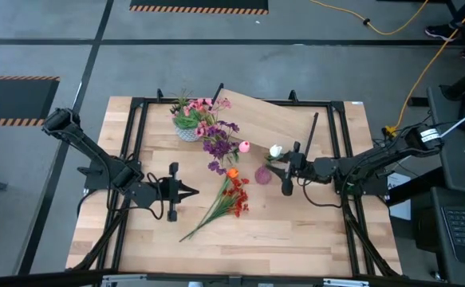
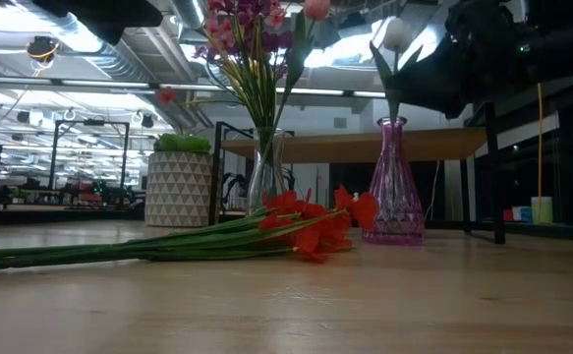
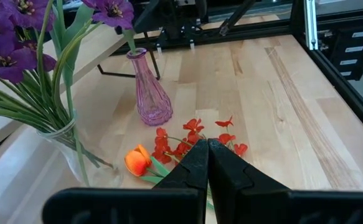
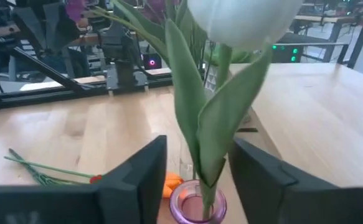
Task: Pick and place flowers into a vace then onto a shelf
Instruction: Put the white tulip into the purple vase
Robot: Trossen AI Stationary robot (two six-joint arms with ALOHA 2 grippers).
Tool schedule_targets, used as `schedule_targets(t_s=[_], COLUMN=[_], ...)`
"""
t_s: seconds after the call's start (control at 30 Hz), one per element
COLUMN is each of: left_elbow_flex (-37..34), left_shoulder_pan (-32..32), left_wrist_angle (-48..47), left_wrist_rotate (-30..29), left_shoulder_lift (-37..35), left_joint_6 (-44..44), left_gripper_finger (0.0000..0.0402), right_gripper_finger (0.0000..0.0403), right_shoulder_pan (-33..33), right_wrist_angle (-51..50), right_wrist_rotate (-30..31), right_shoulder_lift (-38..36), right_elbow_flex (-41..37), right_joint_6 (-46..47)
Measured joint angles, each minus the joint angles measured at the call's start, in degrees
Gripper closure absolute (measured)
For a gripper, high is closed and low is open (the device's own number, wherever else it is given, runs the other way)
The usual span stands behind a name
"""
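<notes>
Our right gripper (image 4: 193,180), fingers spread, flanks the white tulip (image 4: 243,22) standing in the pink vase (image 1: 262,175); withdrawing carelessly could snag a leaf and topple it. Left gripper (image 1: 191,191) waits, pressed together.

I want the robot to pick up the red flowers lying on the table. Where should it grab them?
Probably by the green stems, not the red flowers themselves. The bunch lies flat on the table, with the stems fanning out toward the front edge, bare and clear of both vases. The left end effector, fingers shut now, is nearest; it could open and come straight down across the stems.
</notes>
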Motion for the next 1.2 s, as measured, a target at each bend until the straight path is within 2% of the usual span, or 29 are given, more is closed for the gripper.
schedule_targets(t_s=[0.13,0.3,0.43,0.57,0.7,0.93,1.1,1.2], left_elbow_flex=[0.0,0.0,0.0,0.0,0.0,0.0,0.0,0.0], left_shoulder_pan=[0.0,0.0,0.0,0.0,0.0,0.0,-0.1,-0.1], left_wrist_angle=[0.0,0.0,0.0,0.0,0.0,0.0,0.0,0.0], left_wrist_rotate=[0.6,2.3,2.4,2.4,2.4,3.2,4.1,4.1], left_shoulder_lift=[0.0,0.0,0.0,0.0,0.0,0.0,0.0,0.0], left_joint_6=[0.0,0.0,0.0,0.0,0.0,0.0,-0.2,-0.2], left_gripper_finger=[0.0398,0.0398,0.0398,0.0398,0.0398,0.0398,0.0398,0.0398], right_gripper_finger=[0.0205,0.0197,0.0197,0.0196,0.0196,0.0196,0.0196,0.0199], right_shoulder_pan=[0.0,0.0,0.0,0.1,0.0,2.2,5.4,7.8], right_wrist_angle=[-0.3,-4.1,-16.7,-33.3,-45.9,-54.3,-61.7,-67.6], right_wrist_rotate=[-1.9,-2.8,-2.7,-2.5,1.3,1.4,1.9,5.5], right_shoulder_lift=[0.0,0.0,0.0,0.0,0.0,0.0,0.0,0.0], right_elbow_flex=[0.0,2.8,8.9,15.7,20.7,25.4,28.5,30.8], right_joint_6=[0.9,0.2,-0.5,3.7,8.2,10.1,15.5,19.3])
